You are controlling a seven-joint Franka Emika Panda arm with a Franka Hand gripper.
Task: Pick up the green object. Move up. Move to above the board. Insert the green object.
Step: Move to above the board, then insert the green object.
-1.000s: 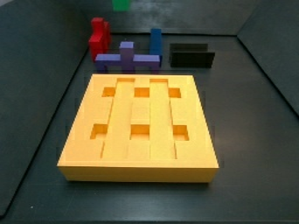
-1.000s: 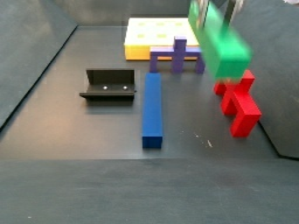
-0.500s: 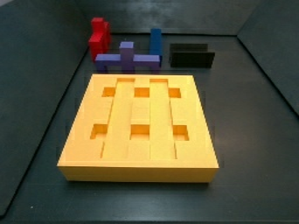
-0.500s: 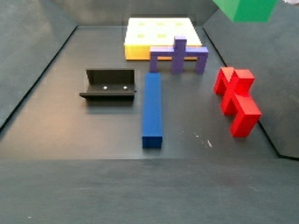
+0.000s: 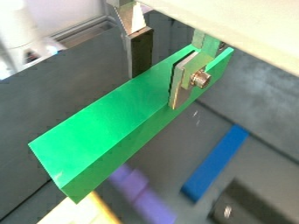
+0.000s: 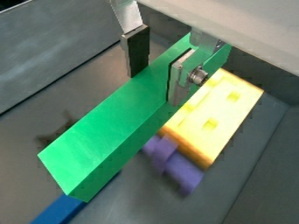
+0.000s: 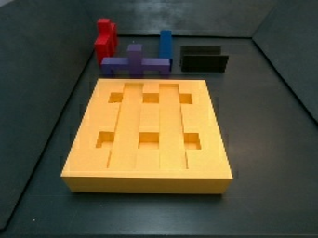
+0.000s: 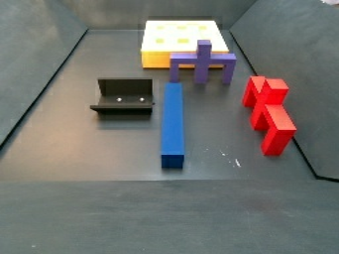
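Green object sitting clamped between the fingers, high above the bench; gripper and bar out of frame in both side views, showing only in both wrist views. Silver plate and dark pad pressing one long face near the middle, second dark pad on the opposite face; most of the bar's length projecting free on both sides of the grasp.

Step in hand, judged: lifting done, carrying across to above the board. Doing it well: keeping height until over the board, since purple piece and blue bar are lying below in the wrist views. Grasp near the middle leaving no long lever arm, so moving briskly without the bar pivoting in the pads. Lining the bar's length up with one lengthwise groove before descending; tight fit likely, small tilt likely to jam.

Materials and shapes:
- green object: plain rectangular bar, square section, smooth matte faces, sharp edges, rigid.
- board: flat yellow-orange block, six square holes in two rows, lengthwise grooves between raised strips.
- blue bar: long, plain, lying flat.
- purple piece: upright post on a crossbar.
- red stepped block: lying near the wall.
- fixture: dark, bracket-shaped.
- bench: dark grey, dull, lightly scuffed.
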